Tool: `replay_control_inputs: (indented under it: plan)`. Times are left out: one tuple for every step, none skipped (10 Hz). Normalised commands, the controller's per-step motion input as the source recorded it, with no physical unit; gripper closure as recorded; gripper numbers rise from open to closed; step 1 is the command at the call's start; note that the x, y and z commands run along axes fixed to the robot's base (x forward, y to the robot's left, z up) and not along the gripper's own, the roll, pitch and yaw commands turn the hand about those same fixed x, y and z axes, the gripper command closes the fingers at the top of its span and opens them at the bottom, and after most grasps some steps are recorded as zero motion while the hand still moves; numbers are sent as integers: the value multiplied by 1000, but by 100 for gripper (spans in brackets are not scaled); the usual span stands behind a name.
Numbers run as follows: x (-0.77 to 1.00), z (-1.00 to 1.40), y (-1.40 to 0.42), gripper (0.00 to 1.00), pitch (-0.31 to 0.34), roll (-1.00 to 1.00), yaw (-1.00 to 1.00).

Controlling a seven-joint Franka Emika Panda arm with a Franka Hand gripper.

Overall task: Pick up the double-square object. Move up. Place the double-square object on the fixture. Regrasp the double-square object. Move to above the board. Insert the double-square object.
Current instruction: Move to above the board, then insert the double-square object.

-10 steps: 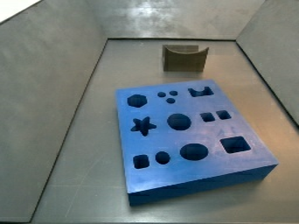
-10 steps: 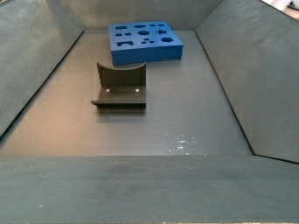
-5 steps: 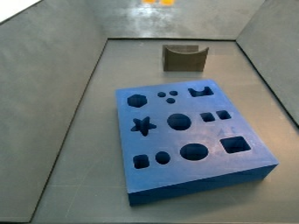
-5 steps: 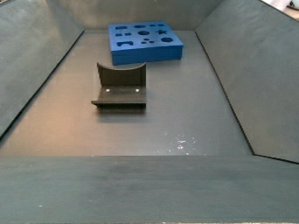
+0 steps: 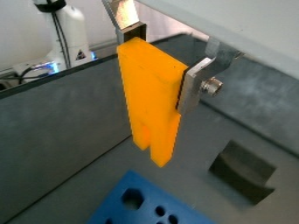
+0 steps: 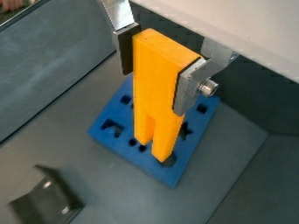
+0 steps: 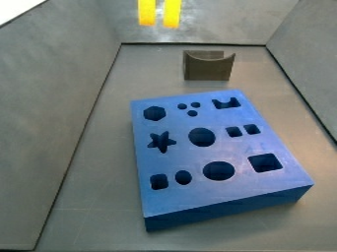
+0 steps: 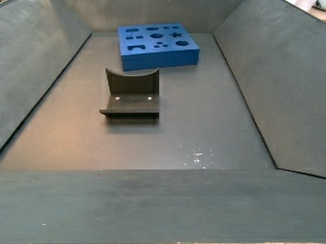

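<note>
The double-square object (image 5: 149, 96) (image 6: 158, 96) is a bright yellow block hanging upright, its two prongs pointing down. My gripper (image 5: 162, 61) (image 6: 158, 66) is shut on its upper part, a silver finger (image 6: 193, 83) pressed on each side. In a side view only the yellow prongs (image 7: 160, 12) show at the top edge, high above the floor. The blue board (image 7: 218, 157) (image 8: 158, 46) with dark cut-out holes lies flat on the floor. In a wrist view the board (image 6: 117, 131) is below the prong tips. The dark fixture (image 7: 207, 65) (image 8: 132, 95) stands apart from the board.
Grey sloping walls (image 8: 38, 86) enclose the grey floor on all sides. In both wrist views the fixture (image 5: 247, 171) (image 6: 47, 201) lies off to one side of the hanging block. Cables and another robot arm (image 5: 70, 31) sit outside the wall.
In the side view the yellow prongs reach further into the picture from the top edge; one second ago only their tips showed. Board and fixture have not moved.
</note>
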Motion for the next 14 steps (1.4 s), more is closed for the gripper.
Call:
replay_control_inputs:
  plan:
    - [-63,-3,9,100,-61,-622,-47]
    - [-46,-4,5,100,-44,-369,-28]
    - [-32,-4,5,100,-30,-247,-19]
    - [0,-14,0,100,0,0,123]
    - [0,-111,0,100,0,0,129]
    - [49,-131,0,100,0,0,129]
    - [0,-23,0,100,-3,0,0]
    - [0,0,-17,100,0,0,0]
    - [289,0,-100,100,14,0,0]
    - [623,0,-123,100,40,-24,0]
    - [940,51,-131,100,69,-59,0]
    - [1000,11,-151,100,77,-61,0]
    - [1000,0,-160,100,67,-59,0]
    - [1000,-69,-149,100,43,-49,0]
